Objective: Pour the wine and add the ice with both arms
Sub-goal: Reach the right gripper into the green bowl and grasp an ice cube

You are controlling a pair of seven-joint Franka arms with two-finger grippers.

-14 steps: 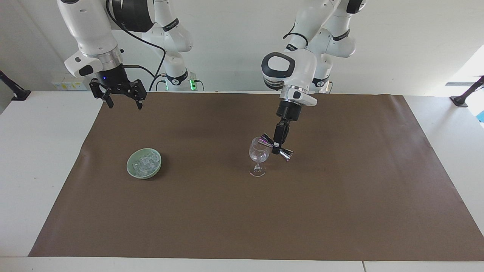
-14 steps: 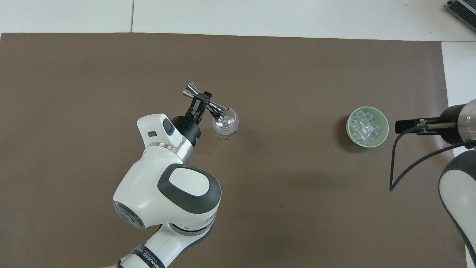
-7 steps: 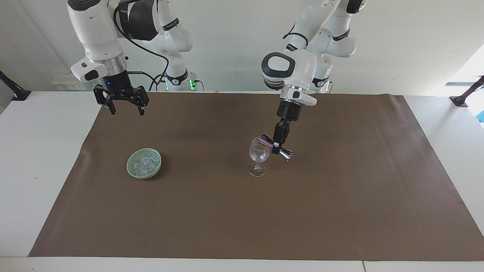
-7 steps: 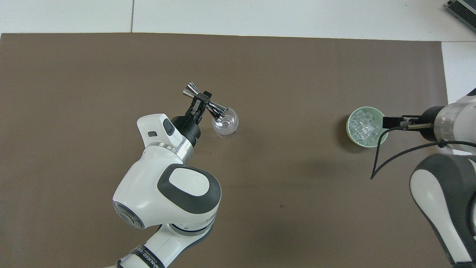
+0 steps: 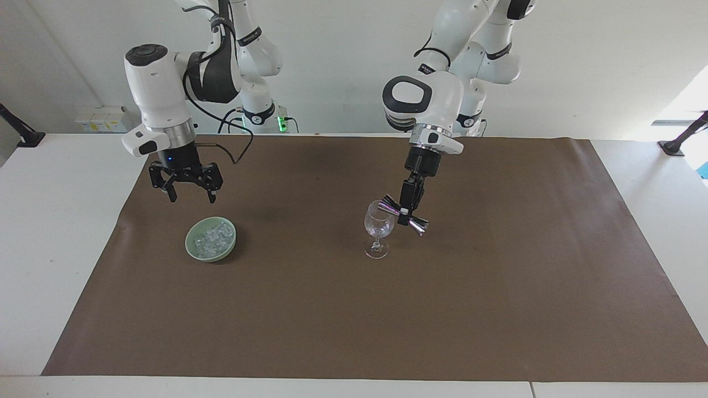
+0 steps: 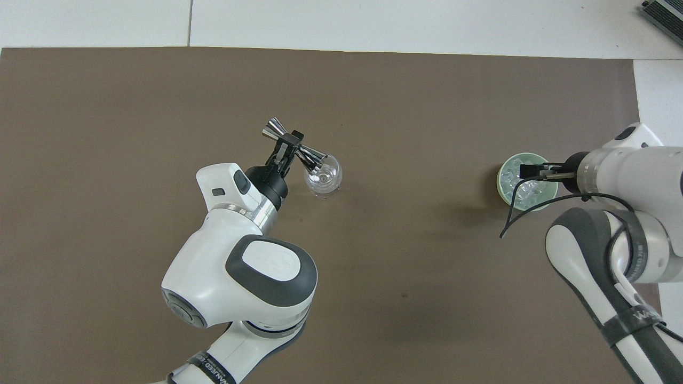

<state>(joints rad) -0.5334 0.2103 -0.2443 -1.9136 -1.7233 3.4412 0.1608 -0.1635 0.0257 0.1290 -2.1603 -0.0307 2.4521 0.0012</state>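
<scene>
Ice (image 5: 213, 239) — small clear cubes — fills a pale green bowl (image 5: 193, 249) on the brown mat (image 5: 354, 309) toward the right arm's end of the table (image 5: 55, 221). Right claw (image 5: 191, 194) hangs over it, spread wide. Left claw (image 5: 408, 214) grips a steel double-cone jigger (image 5: 419, 224), tilted over the clear stemmed wine glass (image 5: 378, 228) — mat around both stands bare.

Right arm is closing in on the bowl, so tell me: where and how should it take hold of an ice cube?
Take one topmost cube of the ice by two opposite flat sides, coming straight down. The cubes lie heaped in the pale green bowl, whose raised rim blocks a sideways approach. The open right gripper hangs over the bowl.
</scene>
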